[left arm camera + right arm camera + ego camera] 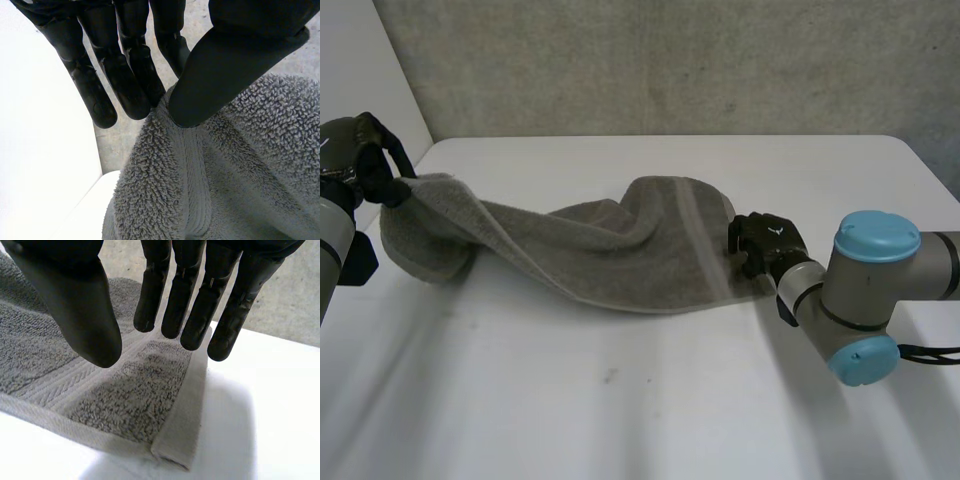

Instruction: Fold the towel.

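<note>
Right robot hand (75,300) spread over towel (610,250) end.
Left end is pinched above the counter (620,400) by the left robot hand (230,65).

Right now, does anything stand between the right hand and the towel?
Nothing visible does. The right hand is open directly over one end of the towel, with no object between them. The left hand pinches the other end.

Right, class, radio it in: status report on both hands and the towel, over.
Left hand pinching towel at its raised left end. Right hand open, fingers straight over towel's right end. Towel stretched across white table, bunched midway.
</note>
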Robot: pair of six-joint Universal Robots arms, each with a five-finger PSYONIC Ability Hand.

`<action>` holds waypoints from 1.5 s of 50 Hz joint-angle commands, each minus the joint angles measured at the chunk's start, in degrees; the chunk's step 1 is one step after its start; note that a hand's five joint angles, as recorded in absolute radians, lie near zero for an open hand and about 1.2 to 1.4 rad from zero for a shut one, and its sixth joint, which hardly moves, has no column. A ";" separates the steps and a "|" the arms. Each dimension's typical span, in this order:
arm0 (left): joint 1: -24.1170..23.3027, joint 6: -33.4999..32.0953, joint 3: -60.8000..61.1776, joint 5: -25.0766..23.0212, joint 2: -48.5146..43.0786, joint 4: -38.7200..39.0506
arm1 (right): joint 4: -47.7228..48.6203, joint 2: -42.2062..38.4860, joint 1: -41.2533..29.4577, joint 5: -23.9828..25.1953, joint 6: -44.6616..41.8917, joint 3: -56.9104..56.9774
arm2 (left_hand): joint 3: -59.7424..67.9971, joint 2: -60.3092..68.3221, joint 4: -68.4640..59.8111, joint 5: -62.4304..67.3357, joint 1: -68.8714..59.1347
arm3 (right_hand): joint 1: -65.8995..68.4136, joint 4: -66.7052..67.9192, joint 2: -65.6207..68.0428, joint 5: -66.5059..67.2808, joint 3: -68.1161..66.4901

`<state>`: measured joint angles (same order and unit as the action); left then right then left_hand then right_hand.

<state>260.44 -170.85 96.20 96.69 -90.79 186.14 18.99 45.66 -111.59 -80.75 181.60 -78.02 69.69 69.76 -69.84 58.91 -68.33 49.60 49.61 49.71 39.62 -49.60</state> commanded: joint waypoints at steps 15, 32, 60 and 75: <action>-1.86 0.08 -2.25 0.16 0.09 -1.83 | -4.31 7.60 -4.16 6.04 6.66 -5.38 | 10.31 10.24 -10.16 11.09 -11.67 | -39.60 -39.61 -39.71 -39.62 39.60; -4.85 2.36 -6.11 0.43 0.44 -4.73 | -1.76 -2.58 -16.02 4.46 16.77 5.15 | 10.31 10.24 -10.16 11.09 -11.67 | -38.53 -38.54 -38.63 -38.54 38.52; -3.36 5.88 -6.82 0.25 0.35 -5.70 | -1.15 -8.13 -16.56 -2.13 16.33 11.05 | 10.31 10.24 -10.16 11.09 -11.67 | 30.34 30.33 30.23 30.32 -30.35; -2.30 5.53 -6.47 -0.01 -0.53 -6.22 | 0.08 15.22 -6.36 3.30 -2.71 1.48 | 10.31 10.24 -10.16 11.09 -11.67 | 30.40 30.39 30.29 30.38 -30.40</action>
<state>258.21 -165.05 89.67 96.85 -91.15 180.34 18.59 49.71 -120.82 -81.29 190.02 -72.14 69.69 69.76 -69.85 58.91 -68.33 76.02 76.76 74.88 66.03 -74.80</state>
